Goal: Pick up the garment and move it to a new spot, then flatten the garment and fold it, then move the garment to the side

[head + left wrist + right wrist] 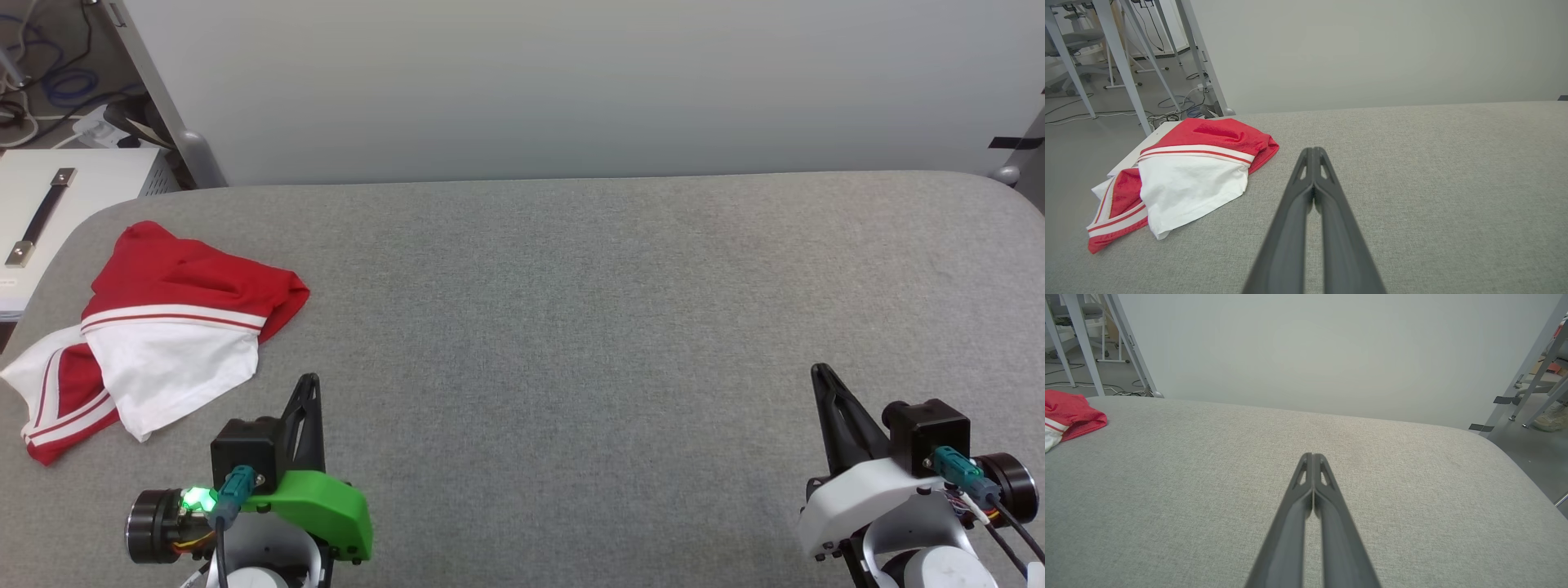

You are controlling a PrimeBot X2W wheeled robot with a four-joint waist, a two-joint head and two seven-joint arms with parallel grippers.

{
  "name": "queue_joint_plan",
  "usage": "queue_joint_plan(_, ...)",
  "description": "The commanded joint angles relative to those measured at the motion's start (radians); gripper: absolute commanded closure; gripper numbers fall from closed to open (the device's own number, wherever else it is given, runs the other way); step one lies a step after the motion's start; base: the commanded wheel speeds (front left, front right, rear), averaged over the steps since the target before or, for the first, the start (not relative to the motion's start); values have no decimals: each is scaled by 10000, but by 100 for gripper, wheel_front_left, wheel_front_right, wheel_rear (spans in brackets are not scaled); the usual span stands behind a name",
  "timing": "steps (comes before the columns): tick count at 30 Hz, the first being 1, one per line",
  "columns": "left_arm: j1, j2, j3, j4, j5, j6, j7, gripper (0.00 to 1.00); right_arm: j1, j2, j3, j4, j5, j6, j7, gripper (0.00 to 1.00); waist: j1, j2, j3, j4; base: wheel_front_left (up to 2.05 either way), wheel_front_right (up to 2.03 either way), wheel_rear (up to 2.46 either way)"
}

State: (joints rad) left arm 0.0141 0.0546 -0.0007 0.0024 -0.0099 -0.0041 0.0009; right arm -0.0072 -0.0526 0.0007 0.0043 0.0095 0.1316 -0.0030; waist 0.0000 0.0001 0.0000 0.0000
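Observation:
The garment [163,327], a red shiny jersey with white sleeves and red-and-white striped trim, lies crumpled at the left end of the grey padded table [571,327]. In the left wrist view the garment [1188,175] sits left of the fingers, and its red edge [1069,414] shows at the far left of the right wrist view. My left gripper [309,384] is shut and empty, just right of and nearer than the garment. My right gripper [819,374] is shut and empty at the lower right, far from it. The left fingertips [1313,152] and right fingertips [1312,457] are pressed together.
A pale wall [571,82] stands behind the table's far edge. A white cabinet with a dark handle [41,212] sits off the table's left end, with cables and metal frame legs [1118,61] beyond. More frame legs [1535,363] stand off the right end.

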Motion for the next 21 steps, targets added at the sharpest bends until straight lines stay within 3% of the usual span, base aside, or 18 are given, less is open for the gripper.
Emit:
queue_joint_plan(1, -141, -43, 7, -24, 99, 41, -9, 100, 72, 24, -7, -43, -95, -9, 30, 100, 0, -1, 0, 0, 0, 0, 0)
queue_joint_plan(21, -141, -43, 7, -24, 99, 41, -9, 100, 72, 24, -7, -43, -95, -9, 30, 100, 0, -1, 0, 0, 0, 0, 0)
